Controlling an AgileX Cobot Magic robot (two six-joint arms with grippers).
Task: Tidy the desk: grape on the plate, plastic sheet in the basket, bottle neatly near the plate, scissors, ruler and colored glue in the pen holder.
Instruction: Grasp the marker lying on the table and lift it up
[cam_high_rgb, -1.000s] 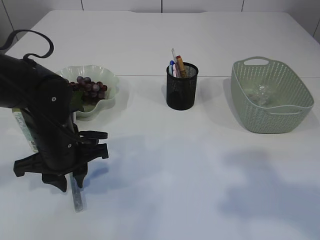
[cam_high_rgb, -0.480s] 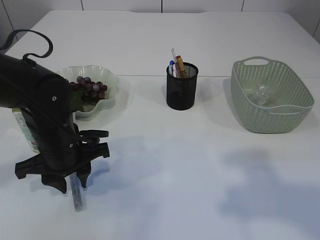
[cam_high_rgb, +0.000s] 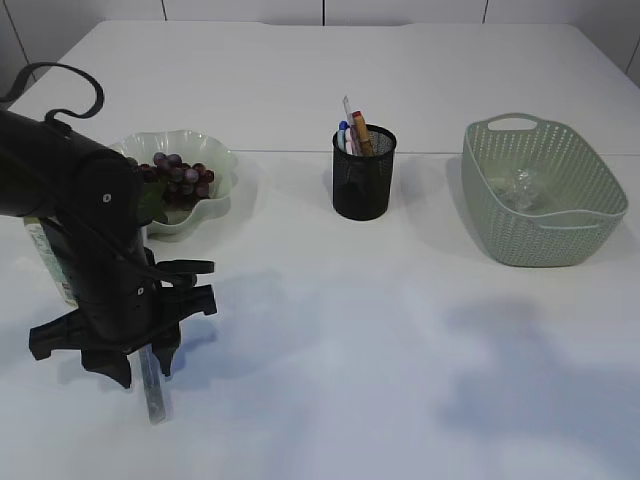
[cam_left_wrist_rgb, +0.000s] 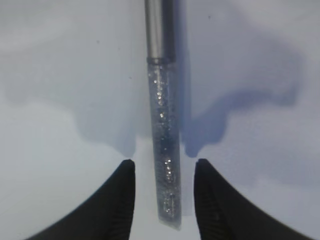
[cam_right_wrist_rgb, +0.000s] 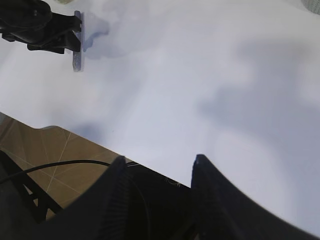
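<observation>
The glitter glue tube (cam_left_wrist_rgb: 164, 150) is lying flat on the white desk (cam_high_rgb: 400, 330) between the spread, non-touching jaws of my left gripper (cam_left_wrist_rgb: 165, 192), and I am judging it light, stiff and slippery, best pinched mid-barrel.

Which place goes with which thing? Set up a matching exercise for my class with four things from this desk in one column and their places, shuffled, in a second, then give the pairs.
Things
1. grapes
2. glitter glue tube
3. crumpled plastic sheet
4. pens

Places
A. standing in the black mesh pen holder
B. inside the green basket
C. on the pale green plate
D. flat on the table, between the left gripper's fingers

Pairs: 1-C, 2-D, 3-B, 4-A
</observation>
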